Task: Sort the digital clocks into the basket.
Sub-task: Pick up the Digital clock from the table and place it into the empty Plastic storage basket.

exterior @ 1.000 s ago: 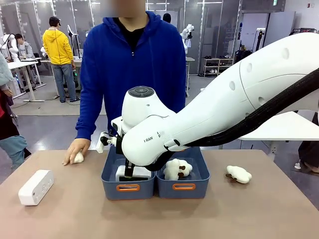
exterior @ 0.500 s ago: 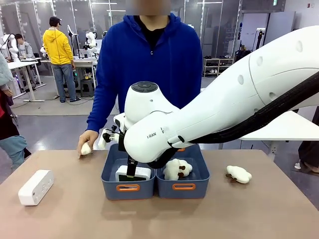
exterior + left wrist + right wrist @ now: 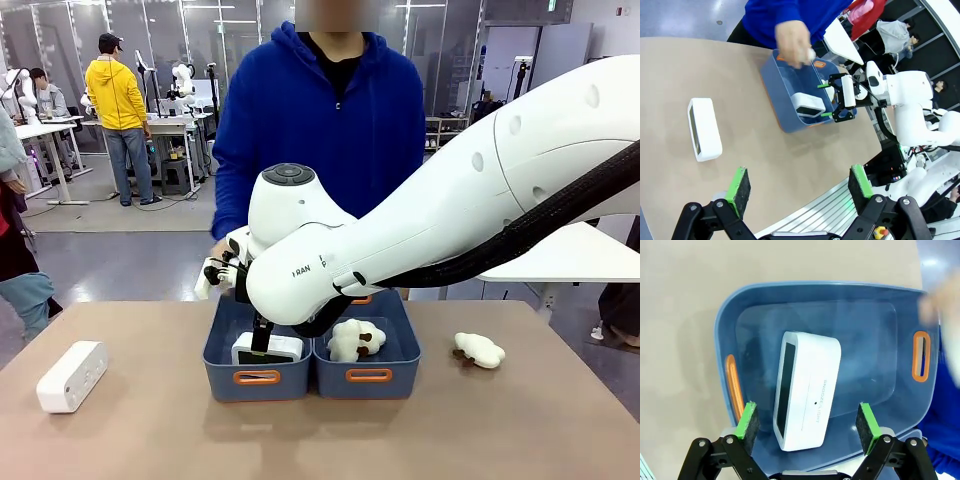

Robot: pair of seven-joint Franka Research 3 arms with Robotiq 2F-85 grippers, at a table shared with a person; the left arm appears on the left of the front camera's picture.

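One digital clock (image 3: 807, 390) lies in the left basket (image 3: 725, 340), screen to the side. My right gripper (image 3: 806, 410) hangs open just above it, pads apart on either side and not touching. In the front view the right arm reaches across to this basket (image 3: 225, 375), with the gripper (image 3: 260, 335) over the clock (image 3: 270, 348). The second digital clock (image 3: 72, 375) lies on the table at the left, also visible in the left wrist view (image 3: 704, 129). My left gripper (image 3: 799, 182) is open and empty, high above the table.
A second identical basket (image 3: 400, 372) stands right of the first and holds a plush toy (image 3: 355, 338). Another plush (image 3: 478, 349) lies on the table at the right. The person's hand (image 3: 792, 37) holds a small white plush over the baskets.
The person's hand lifted a small plush from the table's left and carried it rightward to over the baskets. My right gripper rose slightly above the clock in the basket.
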